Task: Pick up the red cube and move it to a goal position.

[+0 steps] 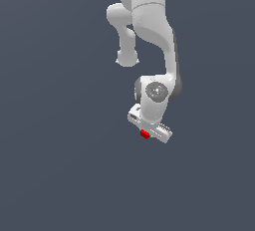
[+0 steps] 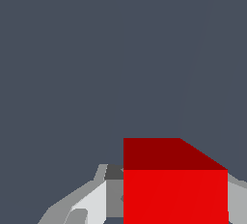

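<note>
Gripper (image 1: 147, 134) clenched on cube (image 1: 145, 134); cube sits between fingers (image 2: 91, 203), filling wrist view's foreground. Contact with counter not determinable. Goal marker not visible. Risk: cube appears off-centre in grasp; fast transit or abrupt wrist rotation may cause slip, drop, or placement off target.

Readable text: none in either view.
Red cube (image 2: 174, 189): plain faces, no letters, numbers or marks.
Gripper (image 1: 149, 131): plain white and grey housing, no brand or label legible.
Arm (image 1: 149, 26): smooth white shells, no logo, number or sign legible.
Background: flat grey-blue, no writing or signs.
</note>
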Motion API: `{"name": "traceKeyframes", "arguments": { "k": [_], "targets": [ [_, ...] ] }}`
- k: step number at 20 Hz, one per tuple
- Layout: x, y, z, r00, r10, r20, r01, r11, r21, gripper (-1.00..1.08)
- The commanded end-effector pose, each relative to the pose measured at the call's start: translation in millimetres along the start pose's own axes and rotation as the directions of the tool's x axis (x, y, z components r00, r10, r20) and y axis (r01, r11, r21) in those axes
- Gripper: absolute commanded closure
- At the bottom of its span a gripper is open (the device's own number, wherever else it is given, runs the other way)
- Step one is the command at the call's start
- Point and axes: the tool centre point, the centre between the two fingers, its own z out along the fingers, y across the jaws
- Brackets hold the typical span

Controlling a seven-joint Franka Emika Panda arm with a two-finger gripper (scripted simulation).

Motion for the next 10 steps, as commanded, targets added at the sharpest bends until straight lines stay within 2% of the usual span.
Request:
{"name": "traceKeyframes", "arguments": {
  "k": [1,10],
  "targets": [
    [1,5,-11,1.000,0.000,-0.001,0.000,1.000,0.001,1.08],
    [1,36,-75,1.000,0.001,0.000,-0.001,1.000,0.002,1.08]
  ]
}}
